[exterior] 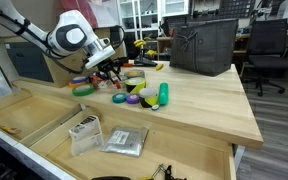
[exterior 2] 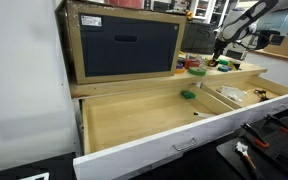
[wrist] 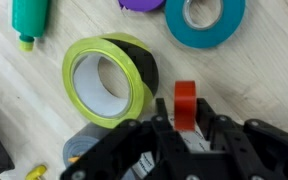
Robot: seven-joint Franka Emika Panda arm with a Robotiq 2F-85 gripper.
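tool (wrist: pixel 185 122) partly hides red roll (wrist: pixel 185 97); grip unclear

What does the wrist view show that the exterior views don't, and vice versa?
Wrist only: a close look at a red roll standing between the fingers of the tool, whether clamped is unclear, and a grey roll under it. Both can be made out in the first exterior view too.
Exterior only: the arm, a black crate, the open drawer with bagged items, and an office chair.
Both: the tool, the yellow-green tape, the green bottle and the wooden tabletop.
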